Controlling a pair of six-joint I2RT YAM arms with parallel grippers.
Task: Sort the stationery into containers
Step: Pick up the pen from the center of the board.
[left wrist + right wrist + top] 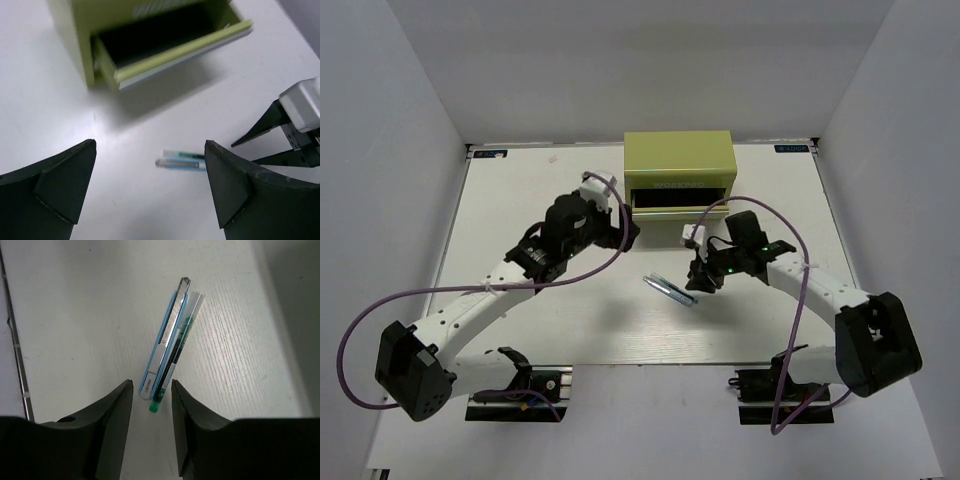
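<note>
A pale blue-silver pen and a teal-green pen lie side by side, touching, on the white table; they also show in the top view and the left wrist view. My right gripper is open a little, low over the table, with the pens' near ends below and beyond its fingertips; it holds nothing. My left gripper is wide open and empty, above the table between the pens and the yellow-green chest. One drawer is pulled open and its inside is dark. The red and white pens are out of view.
The chest stands at the back middle of the table. The right arm's gripper shows at the right of the left wrist view. Purple cables loop from both arms. Grey walls close in the table on three sides.
</note>
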